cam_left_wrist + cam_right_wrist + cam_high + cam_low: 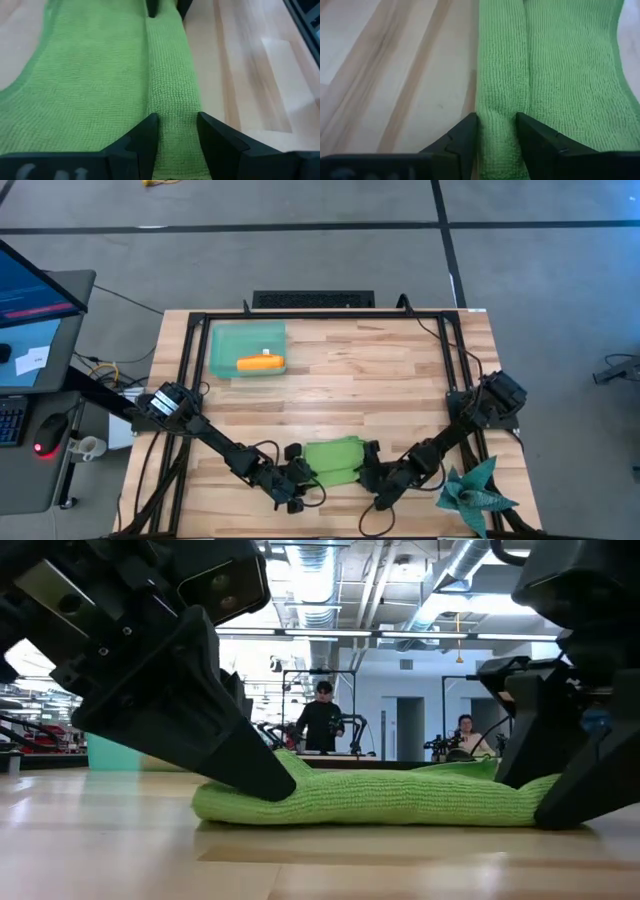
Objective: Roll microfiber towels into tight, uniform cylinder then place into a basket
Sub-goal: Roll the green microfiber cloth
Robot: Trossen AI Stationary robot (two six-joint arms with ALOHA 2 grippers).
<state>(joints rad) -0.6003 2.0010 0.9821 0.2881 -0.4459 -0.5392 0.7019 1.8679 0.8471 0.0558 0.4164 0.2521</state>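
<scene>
green towel (333, 459) | near edge rolled into a ridge | left gripper (176, 131) and right gripper (496, 129) jaws pinch its ends

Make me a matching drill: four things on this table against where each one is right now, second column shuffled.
1. orange towel
2. green towel
3. left gripper
4. teal spiky object

A. near edge, beside the right arm
B. rolled, in the basket
C. fingers astride the roll's end
D. part-rolled, between the two grippers

1-B, 2-D, 3-C, 4-A
</scene>
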